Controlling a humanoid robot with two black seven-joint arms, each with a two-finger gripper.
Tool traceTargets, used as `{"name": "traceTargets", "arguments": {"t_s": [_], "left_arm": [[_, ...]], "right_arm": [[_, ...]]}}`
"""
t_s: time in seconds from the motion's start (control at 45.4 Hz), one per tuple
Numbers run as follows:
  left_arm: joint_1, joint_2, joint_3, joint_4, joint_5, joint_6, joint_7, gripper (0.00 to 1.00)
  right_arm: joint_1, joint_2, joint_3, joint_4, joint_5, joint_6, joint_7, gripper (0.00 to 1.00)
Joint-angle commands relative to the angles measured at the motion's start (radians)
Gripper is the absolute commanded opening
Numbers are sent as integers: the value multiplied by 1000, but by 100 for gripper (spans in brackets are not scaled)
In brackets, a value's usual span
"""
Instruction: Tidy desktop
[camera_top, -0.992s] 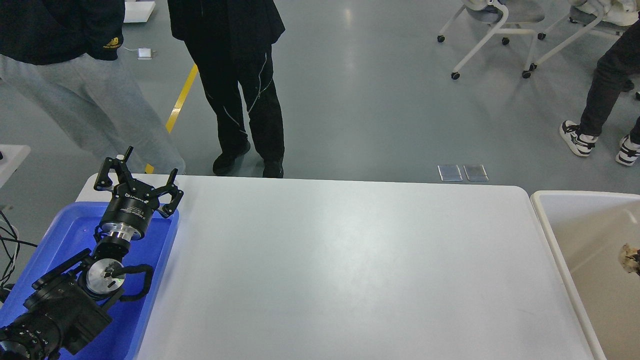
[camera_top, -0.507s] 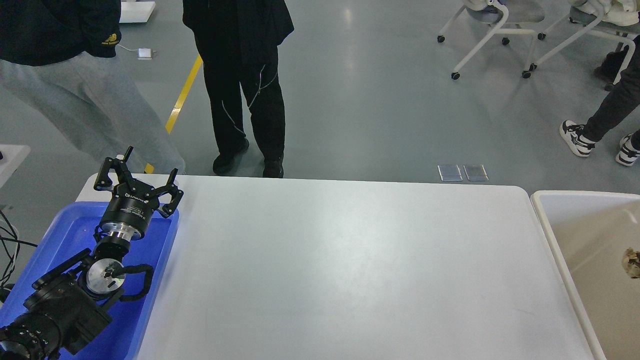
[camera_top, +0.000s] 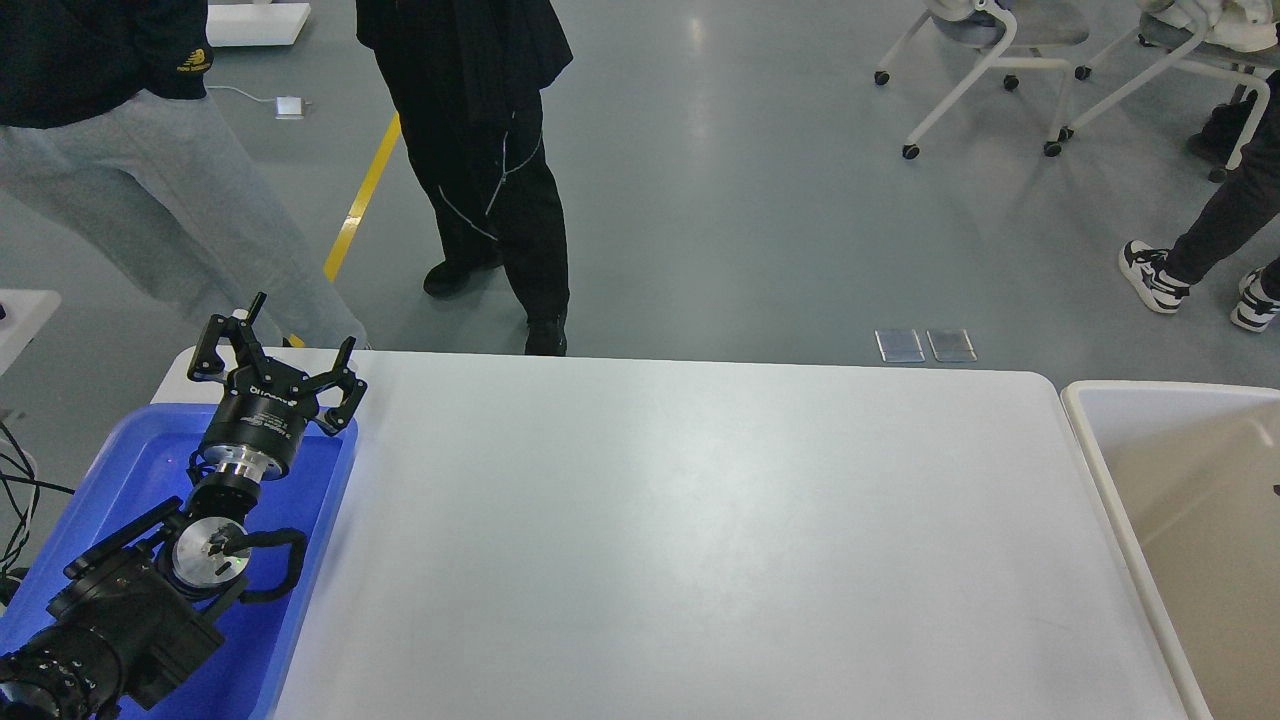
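Note:
The white desktop (camera_top: 700, 520) fills the middle of the head view and nothing lies on it. My left gripper (camera_top: 300, 325) is open and empty. It stands over the far end of the blue tray (camera_top: 130, 470), at the desktop's far left corner, with its fingers pointing up and away. My right arm and gripper are out of view.
A beige-white bin (camera_top: 1180, 470) adjoins the desktop's right edge. Two people (camera_top: 480, 150) stand just beyond the far edge, left of centre. Office chairs (camera_top: 980, 40) and a seated person's legs (camera_top: 1200, 220) are at the far right. Cables hang at the left edge (camera_top: 20, 480).
A crumpled brownish thing at the view's right edge over the bin has gone from sight. The person in black has shifted a foot. My left arm has not moved.

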Motion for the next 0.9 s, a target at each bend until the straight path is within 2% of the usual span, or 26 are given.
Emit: {"name": "traceTargets", "arguments": {"t_s": [0.0,0.066,0.198,0.265,0.397,0.551,0.639,0.727,0.882], "left_arm": [[0,0,0,0,0,0,1,100],[0,0,0,0,0,0,1,100],[0,0,0,0,0,0,1,100],[0,0,0,0,0,0,1,100],[0,0,0,0,0,0,1,100],[0,0,0,0,0,0,1,100],[0,0,0,0,0,0,1,100],[0,0,0,0,0,0,1,100],[0,0,0,0,0,0,1,100]], "right_arm": [[11,0,-5,5,-1,12,2,100],[13,-6,12,9,1,36,2,100],[37,-34,70,14,24,191,2,100],[42,-51,134,45,34,225,2,100],[33,-156,228,267,36,230,6,100],[-31,-241,467,528,34,223,14,100],[-71,-253,610,598,34,225,43,100],[-136,-253,732,687,34,223,104,100],[-209,-247,815,825,34,214,181,100]]}}
